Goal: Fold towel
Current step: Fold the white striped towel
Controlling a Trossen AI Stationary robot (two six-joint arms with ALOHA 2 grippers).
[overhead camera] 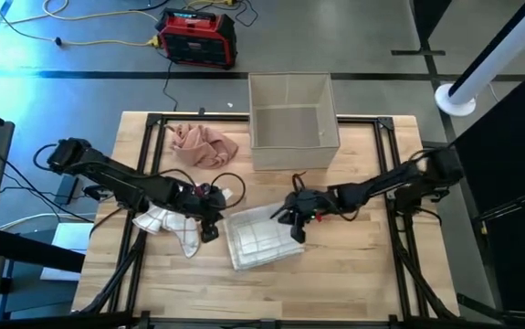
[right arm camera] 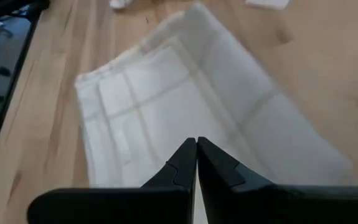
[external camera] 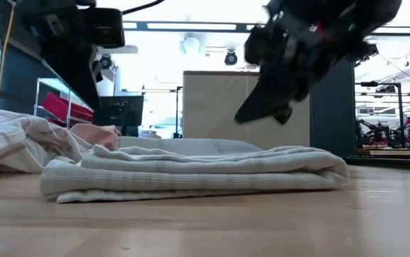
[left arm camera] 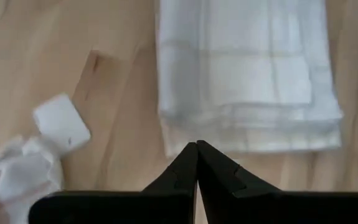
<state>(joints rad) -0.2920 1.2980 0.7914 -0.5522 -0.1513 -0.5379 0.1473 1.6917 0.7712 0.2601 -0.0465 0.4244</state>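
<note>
A white towel with faint grid lines (overhead camera: 260,238) lies folded in several layers flat on the table's middle; it also shows in the low view (external camera: 190,175), the left wrist view (left arm camera: 247,68) and the right wrist view (right arm camera: 185,106). My left gripper (overhead camera: 210,230) is shut and empty, just left of the towel's left edge. My right gripper (overhead camera: 297,230) is shut and empty, above the towel's right edge; the low view (external camera: 262,114) shows it clear of the cloth.
A crumpled white cloth (overhead camera: 173,228) lies left of the folded towel, under my left arm. A pink cloth (overhead camera: 203,146) lies bunched at the far left. An open beige box (overhead camera: 291,123) stands at the far middle. Bare wood lies along the near edge.
</note>
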